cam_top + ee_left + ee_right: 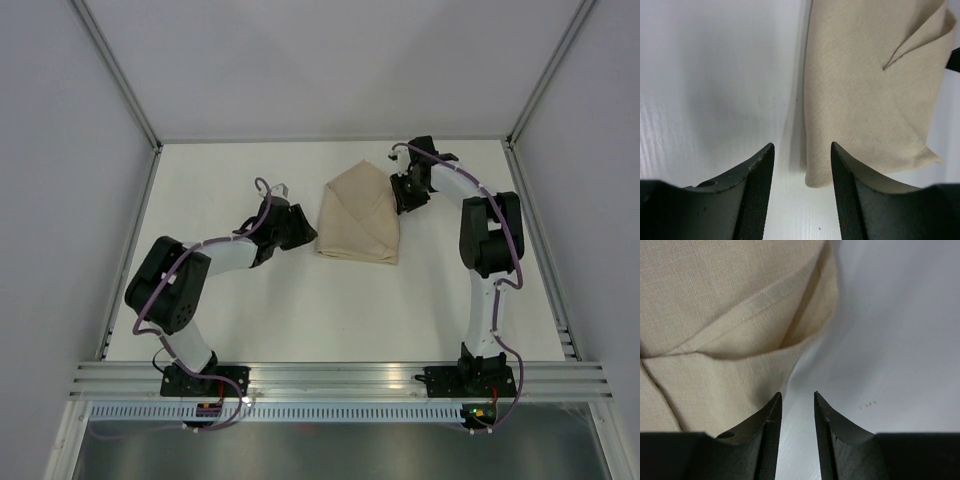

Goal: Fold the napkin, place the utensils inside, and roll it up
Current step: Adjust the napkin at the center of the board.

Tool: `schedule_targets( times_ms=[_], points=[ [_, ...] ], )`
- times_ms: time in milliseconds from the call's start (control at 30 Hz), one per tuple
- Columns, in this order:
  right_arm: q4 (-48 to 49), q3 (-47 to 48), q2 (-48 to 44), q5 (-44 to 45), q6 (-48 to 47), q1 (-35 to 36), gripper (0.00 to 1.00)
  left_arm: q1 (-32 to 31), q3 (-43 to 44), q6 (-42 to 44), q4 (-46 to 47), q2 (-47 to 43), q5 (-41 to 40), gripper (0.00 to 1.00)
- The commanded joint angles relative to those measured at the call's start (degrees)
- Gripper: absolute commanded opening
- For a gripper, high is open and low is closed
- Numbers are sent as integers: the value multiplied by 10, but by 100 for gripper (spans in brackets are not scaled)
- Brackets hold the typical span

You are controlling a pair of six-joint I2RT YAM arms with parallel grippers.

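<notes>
The beige napkin (pixel 360 215) lies folded over on the white table, its flaps overlapping. It also shows in the left wrist view (pixel 865 85) and the right wrist view (pixel 715 315). My left gripper (pixel 305 232) is open and empty at the napkin's left lower corner, which lies between the fingertips (pixel 802 147). My right gripper (pixel 403 195) is slightly open and empty at the napkin's right upper edge; in the right wrist view (pixel 797 397) only bare table lies between its tips. The fork is hidden or out of view.
The white table (pixel 300 300) is bounded by a grey back wall and aluminium rails at the sides (pixel 135 240) and at the front edge (pixel 340 375). Both arms reach over the far half of the table.
</notes>
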Motion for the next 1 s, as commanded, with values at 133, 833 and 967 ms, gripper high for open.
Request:
schedule_targets(
  times_ms=[133,833,967],
  points=[
    [-38,-16,-137,46,-3,-36,42,8,74,83,-84,-94,-7,57],
    [45,-225,-331,-75,-220,60,51,12,178,160,-188,-246,-27,59],
    [67,-244,-330,-68,-229,94,50,12,180,158,-212,-269,-39,58]
  ],
)
